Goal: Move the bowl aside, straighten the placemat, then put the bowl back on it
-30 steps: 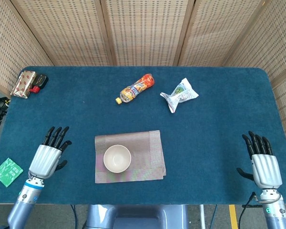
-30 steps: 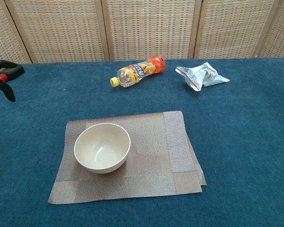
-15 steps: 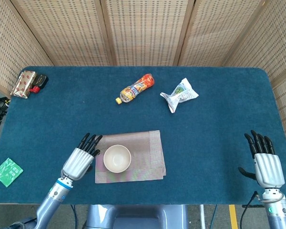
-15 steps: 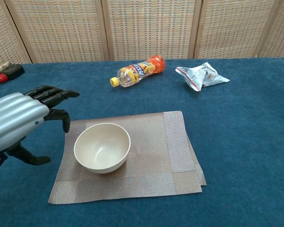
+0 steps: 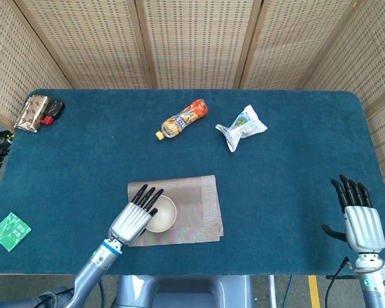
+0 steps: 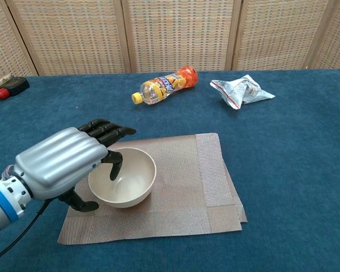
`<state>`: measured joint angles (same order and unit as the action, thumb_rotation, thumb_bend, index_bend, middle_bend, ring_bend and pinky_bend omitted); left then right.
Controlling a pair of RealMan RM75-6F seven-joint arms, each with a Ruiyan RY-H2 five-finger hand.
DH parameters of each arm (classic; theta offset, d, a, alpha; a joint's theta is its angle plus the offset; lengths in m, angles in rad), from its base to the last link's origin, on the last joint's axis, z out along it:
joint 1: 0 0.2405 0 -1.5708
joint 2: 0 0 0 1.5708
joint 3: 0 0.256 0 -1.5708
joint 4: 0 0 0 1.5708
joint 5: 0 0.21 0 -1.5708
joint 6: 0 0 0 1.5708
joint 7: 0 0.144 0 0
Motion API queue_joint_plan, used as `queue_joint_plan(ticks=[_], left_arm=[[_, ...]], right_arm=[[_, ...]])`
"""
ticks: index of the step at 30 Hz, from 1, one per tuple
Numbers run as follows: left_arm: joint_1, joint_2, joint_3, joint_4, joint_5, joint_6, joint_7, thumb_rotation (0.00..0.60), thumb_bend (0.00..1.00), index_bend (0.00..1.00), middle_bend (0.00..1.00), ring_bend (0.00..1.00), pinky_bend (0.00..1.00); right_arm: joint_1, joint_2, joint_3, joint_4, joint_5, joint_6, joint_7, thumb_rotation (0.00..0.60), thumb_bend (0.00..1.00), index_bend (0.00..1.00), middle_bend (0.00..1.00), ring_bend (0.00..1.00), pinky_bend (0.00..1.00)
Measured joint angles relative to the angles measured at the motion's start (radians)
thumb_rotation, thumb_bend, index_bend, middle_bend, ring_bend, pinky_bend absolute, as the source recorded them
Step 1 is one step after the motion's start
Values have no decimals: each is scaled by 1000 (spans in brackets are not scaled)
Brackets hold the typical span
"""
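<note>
A white bowl (image 6: 123, 177) sits on the left part of a grey woven placemat (image 6: 181, 181), which is folded over, near the front of a blue surface (image 5: 289, 179). The left robot hand (image 6: 65, 161) hovers over the bowl's left rim with fingers spread, one dipping inside; contact cannot be confirmed, and its palm hides part of the rim. In the head view the right robot hand (image 5: 359, 218) rests open near the right front corner, holding nothing; the chest view does not show it. Further back lie a bottle (image 5: 181, 118) and a crumpled packet (image 5: 242, 126).
</note>
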<state>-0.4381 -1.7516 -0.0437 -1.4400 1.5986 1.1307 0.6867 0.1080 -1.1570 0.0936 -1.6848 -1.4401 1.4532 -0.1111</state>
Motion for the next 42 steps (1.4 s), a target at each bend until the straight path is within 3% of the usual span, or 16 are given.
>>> queue_joint_plan(ticks=[12,19,31,42], left_arm=[[-14,-39,6,49,-23,0,-5,600,383,688,0,0,0],[-8,-23,15,58,-13,42,-26,600,392,725,0,0,0],[23,133,-3,64,-12,140,-151,600,392,719,0,0,0],[87,251,-5,193,-53,208,-329,600,391,711,0,0,0]], right_arm=[[-2,6,3,-2,0,4,13,600,156,0,0,0,0],[-3,6,0,-1,-5,7,13,600,155,0,0,0,0],[-2,2,-2,-2,-5,4,-2,600,155,0,0,0,0],[-1,-6,-8,-5,-8,0,-23,600,155,0,0,0,0]])
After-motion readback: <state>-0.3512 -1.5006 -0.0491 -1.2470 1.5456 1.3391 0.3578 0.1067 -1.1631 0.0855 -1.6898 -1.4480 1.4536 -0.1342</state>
